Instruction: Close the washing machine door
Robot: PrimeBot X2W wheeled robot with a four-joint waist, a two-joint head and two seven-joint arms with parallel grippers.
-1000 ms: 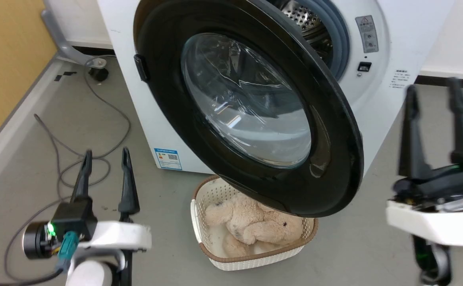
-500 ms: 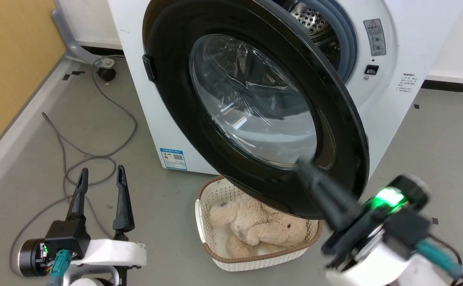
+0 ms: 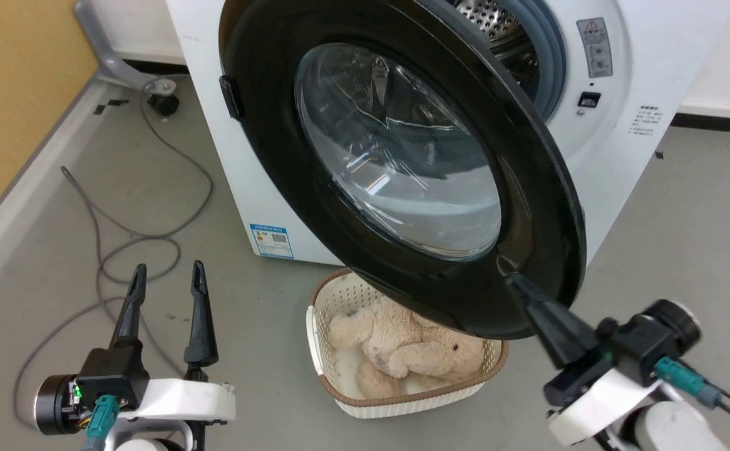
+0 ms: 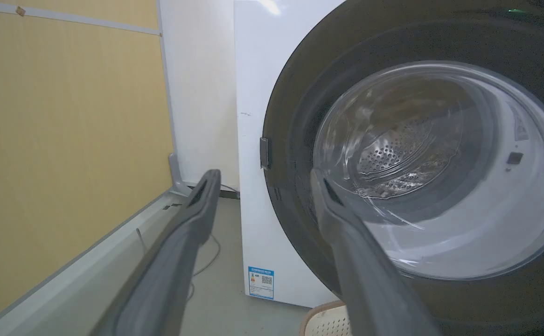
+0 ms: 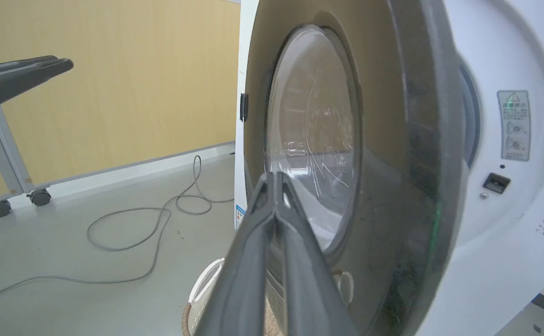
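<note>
The washing machine door (image 3: 396, 150) stands swung wide open from its left hinge, black rim and bulging glass facing me. Behind it the white washing machine (image 3: 622, 169) shows its steel drum (image 3: 503, 37) and grey gasket. My right gripper (image 3: 512, 280) is shut with nothing in it. Its tip is at the door's lower right face near the rim, and I cannot tell whether it touches. The right wrist view has the joined fingers (image 5: 274, 179) in front of the door (image 5: 393, 163). My left gripper (image 3: 168, 269) hangs open at the lower left, apart from the door (image 4: 440, 168).
A cream basket (image 3: 340, 401) holding a plush bear (image 3: 402, 351) sits on the floor under the door. Grey cables (image 3: 121, 250) loop over the floor at the left. A yellow wall (image 3: 14, 94) and a grey caster leg (image 3: 114, 69) bound the left side.
My right gripper came down from the right side, where it stood raised and open, shut its fingers and brought the tip to the door's lower right face. The head camera shifted slightly.
</note>
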